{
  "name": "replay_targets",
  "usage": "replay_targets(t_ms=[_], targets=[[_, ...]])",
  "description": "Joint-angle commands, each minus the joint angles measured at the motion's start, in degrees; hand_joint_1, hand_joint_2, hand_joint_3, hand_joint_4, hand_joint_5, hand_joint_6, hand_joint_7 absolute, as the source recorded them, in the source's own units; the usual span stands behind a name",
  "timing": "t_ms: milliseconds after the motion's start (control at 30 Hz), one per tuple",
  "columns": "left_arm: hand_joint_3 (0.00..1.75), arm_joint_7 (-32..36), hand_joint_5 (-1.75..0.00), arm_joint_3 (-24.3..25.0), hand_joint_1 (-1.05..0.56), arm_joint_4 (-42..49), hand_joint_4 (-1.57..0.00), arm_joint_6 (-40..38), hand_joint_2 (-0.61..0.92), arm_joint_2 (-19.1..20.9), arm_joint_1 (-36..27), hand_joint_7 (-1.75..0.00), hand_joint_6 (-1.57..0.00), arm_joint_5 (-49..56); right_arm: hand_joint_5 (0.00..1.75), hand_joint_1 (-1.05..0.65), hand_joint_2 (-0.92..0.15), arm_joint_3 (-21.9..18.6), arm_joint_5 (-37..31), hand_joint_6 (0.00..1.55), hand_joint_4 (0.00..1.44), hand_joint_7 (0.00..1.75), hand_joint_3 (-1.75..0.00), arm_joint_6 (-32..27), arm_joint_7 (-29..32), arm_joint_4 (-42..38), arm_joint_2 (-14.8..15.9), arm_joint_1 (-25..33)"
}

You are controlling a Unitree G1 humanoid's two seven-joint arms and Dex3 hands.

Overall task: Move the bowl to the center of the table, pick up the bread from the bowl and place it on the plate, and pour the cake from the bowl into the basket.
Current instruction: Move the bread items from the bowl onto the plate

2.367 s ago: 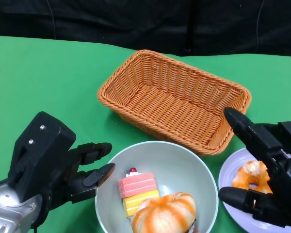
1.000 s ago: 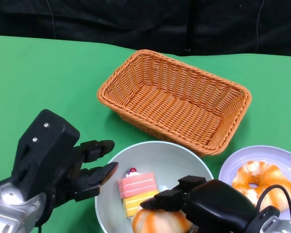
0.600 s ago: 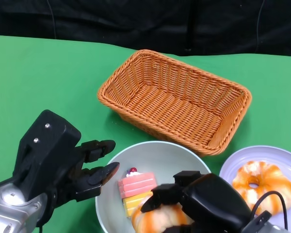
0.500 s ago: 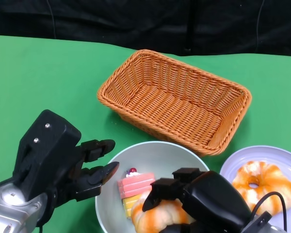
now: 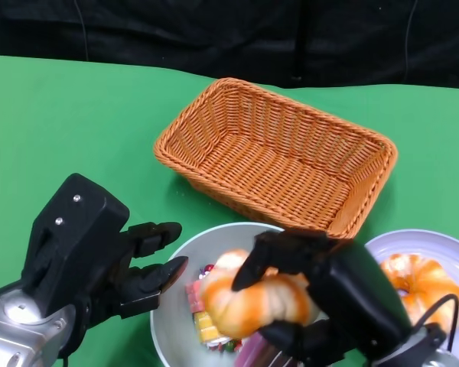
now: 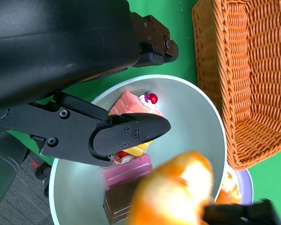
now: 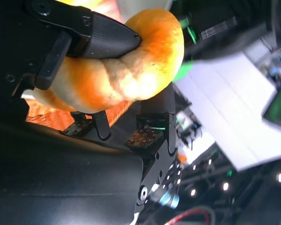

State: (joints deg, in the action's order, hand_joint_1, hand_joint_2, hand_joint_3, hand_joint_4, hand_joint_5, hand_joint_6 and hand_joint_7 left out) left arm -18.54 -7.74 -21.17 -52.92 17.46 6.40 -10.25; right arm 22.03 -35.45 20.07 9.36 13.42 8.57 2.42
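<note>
- The right hand (image 5: 321,294) comes in from the lower right and hangs over the bowl (image 5: 180,264), its fingers (image 5: 279,248) curled over the top of the bread (image 5: 252,302) and the thumb under it, so the bread is clamped and held above the bowl's inside.
- The right wrist view shows the same hold: black fingers (image 7: 91,35) press into the orange bread (image 7: 126,70) from one side, with a thumb against the other.
- The left hand (image 5: 84,256) sits at the bowl's left side, forearm low at the picture's corner; its fingers (image 5: 157,275) are spread apart and reach to the rim, one over the edge, clamping nothing.
- The cake (image 6: 133,105), pink and yellow with a red cherry, lies in the bowl (image 6: 201,122) beside a brown and pink piece, below the lifted bread.
- The plate (image 5: 444,248) is just right of the bowl and carries another orange bread ring (image 5: 417,279).
- The basket (image 5: 275,157) stands beyond the bowl on the green table (image 5: 69,115), near its far rim.
</note>
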Motion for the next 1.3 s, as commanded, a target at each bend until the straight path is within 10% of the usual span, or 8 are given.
replay_targets(t_ms=[33,733,1300], targets=[[0.6,0.5,-0.1,0.0,-0.47,0.2,-0.11,0.2,0.92,0.7,0.4,0.0,-0.16,0.7,1.75,-0.16,-0.17,-1.7,1.7,0.82,1.04,1.64,-1.71,0.2,-0.1,2.0,-0.2,0.9],[0.6,-0.3,-0.1,1.0,-0.47,2.8,-0.1,1.6,0.92,0.7,1.7,0.0,-0.16,0.1,1.75,-0.08,-0.05,-22.8,0.6,0.88,1.05,1.6,-1.75,-3.6,-0.9,11.8,5.0,7.3],[0.6,-0.9,-0.1,1.7,-0.45,1.2,-0.09,1.6,0.92,1.6,0.5,0.0,-0.15,-0.9,1.75,-0.05,-0.08,-24.5,-10.7,0.81,1.02,1.72,-1.6,-6.0,5.8,-0.7,8.7,8.5]])
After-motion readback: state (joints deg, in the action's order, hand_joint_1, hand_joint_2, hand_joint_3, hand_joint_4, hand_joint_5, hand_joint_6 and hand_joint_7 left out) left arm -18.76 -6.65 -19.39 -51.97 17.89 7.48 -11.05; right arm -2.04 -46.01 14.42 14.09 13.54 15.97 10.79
